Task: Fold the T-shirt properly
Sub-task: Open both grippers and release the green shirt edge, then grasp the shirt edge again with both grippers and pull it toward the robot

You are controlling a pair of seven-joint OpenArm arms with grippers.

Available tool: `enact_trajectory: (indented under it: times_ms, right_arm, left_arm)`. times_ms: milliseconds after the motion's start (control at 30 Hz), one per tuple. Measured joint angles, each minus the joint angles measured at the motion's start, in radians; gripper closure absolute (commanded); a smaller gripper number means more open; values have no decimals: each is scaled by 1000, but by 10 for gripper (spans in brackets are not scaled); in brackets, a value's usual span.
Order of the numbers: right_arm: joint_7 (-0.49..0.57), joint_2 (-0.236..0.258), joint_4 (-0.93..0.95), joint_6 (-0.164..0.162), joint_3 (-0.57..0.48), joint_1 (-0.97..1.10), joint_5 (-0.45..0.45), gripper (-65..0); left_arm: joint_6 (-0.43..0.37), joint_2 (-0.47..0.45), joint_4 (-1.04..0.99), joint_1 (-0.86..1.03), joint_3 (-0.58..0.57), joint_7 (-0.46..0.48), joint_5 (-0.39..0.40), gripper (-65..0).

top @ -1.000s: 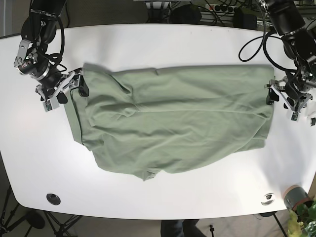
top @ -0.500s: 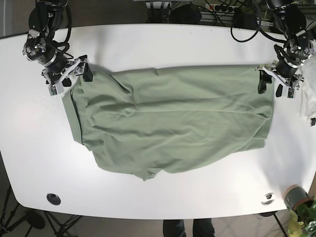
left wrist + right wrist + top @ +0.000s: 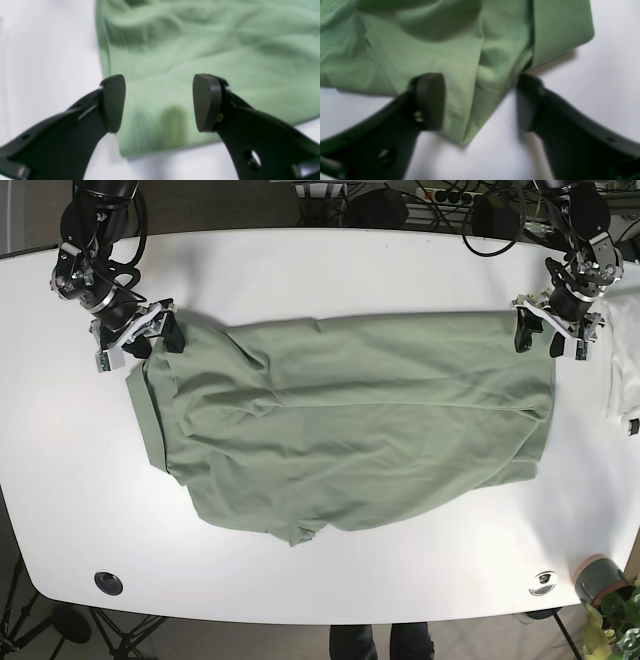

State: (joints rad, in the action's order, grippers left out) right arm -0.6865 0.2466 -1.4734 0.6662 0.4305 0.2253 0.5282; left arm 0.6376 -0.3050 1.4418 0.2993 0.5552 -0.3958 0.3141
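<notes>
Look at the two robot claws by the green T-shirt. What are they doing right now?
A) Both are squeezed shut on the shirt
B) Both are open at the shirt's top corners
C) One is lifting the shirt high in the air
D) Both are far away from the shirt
B: both wrist views show the left gripper and right gripper with jaws apart around corners of the flat green T-shirt.

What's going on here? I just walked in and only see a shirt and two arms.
A two-armed robot is starting to fold a green T-shirt spread on a white table. The left gripper hangs open over one far corner of the shirt, and the right gripper hangs open over the other. Neither has closed on the cloth, which lies wrinkled and only loosely flat.
</notes>
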Motion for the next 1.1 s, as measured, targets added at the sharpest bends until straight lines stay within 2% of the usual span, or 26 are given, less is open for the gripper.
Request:
enact_trajectory:
  times_ms: [100, 333, 500, 667, 1100]
  right_arm:
    - [-18, -3, -10, 15, -3, 7, -2, -320]
    - [-17, -6, -13, 15, -5, 9, -1, -319]
    - [-16, -29, -18, 16, -5, 10, -1, -319]
    - [-11, -33, -19, 19, -5, 19, 0, -320]
    - [-6, -36, -20, 22, -5, 23, 3, -320]
  left_arm:
    - [-1, -1, -14, 5, 2, -2, -1, -401]
    - [0, 0, -15, 5, -3, -6, 0, -401]
    - [2, 0, 1, 22, 1, -7, 0, -401]
    - [5, -2, 52, 47, 63, -7, 3, -401]
    - [2, -50, -121, -27, 43, -6, 0, -401]
